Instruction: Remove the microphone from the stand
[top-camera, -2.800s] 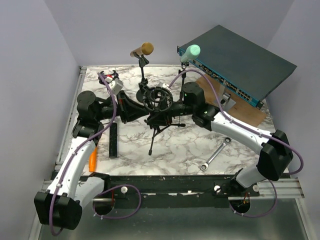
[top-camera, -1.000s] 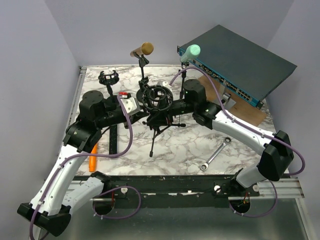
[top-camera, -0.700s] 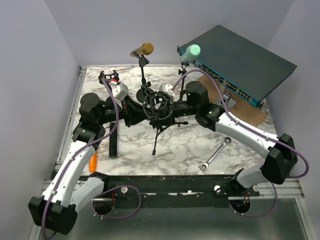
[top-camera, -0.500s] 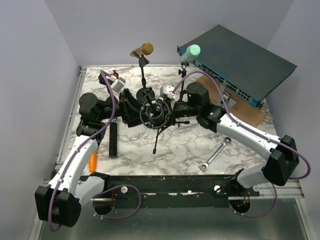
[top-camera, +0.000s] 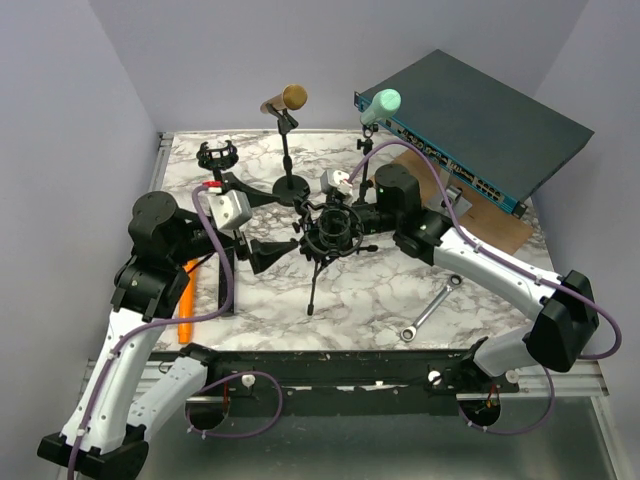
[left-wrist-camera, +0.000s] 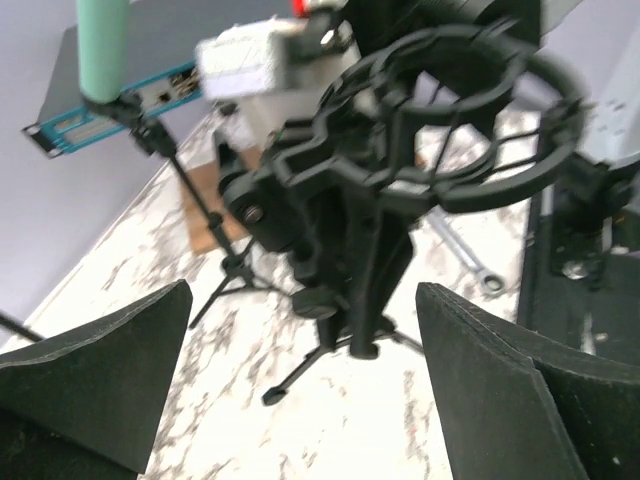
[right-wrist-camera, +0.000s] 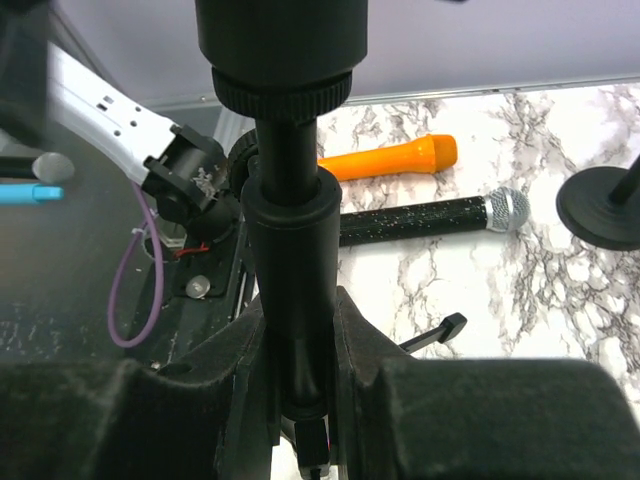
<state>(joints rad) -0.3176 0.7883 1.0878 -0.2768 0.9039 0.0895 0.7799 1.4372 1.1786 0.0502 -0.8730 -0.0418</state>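
A black tripod stand with a round shock mount (top-camera: 335, 228) is near the table's middle. Its ring (left-wrist-camera: 470, 110) shows nothing inside it. My right gripper (top-camera: 354, 222) is shut on the stand's pole (right-wrist-camera: 290, 240), which sits between both fingers. My left gripper (top-camera: 272, 225) is open, just left of the mount and apart from it. Its fingers (left-wrist-camera: 100, 370) stand wide with nothing between them. A black microphone (right-wrist-camera: 430, 218) with a silver grille lies flat on the table. An orange microphone (right-wrist-camera: 390, 158) lies beside it.
A brown microphone (top-camera: 285, 98) and a mint-green one (top-camera: 380, 103) sit on their own stands at the back. A small empty shock mount (top-camera: 217, 156) stands back left. A wrench (top-camera: 430, 308) lies front right. A dark network switch (top-camera: 480, 120) leans at the back right.
My left gripper was shut at the shock mount; it has opened and drawn back to the left. The right gripper still holds the stand, which has shifted slightly to the right.
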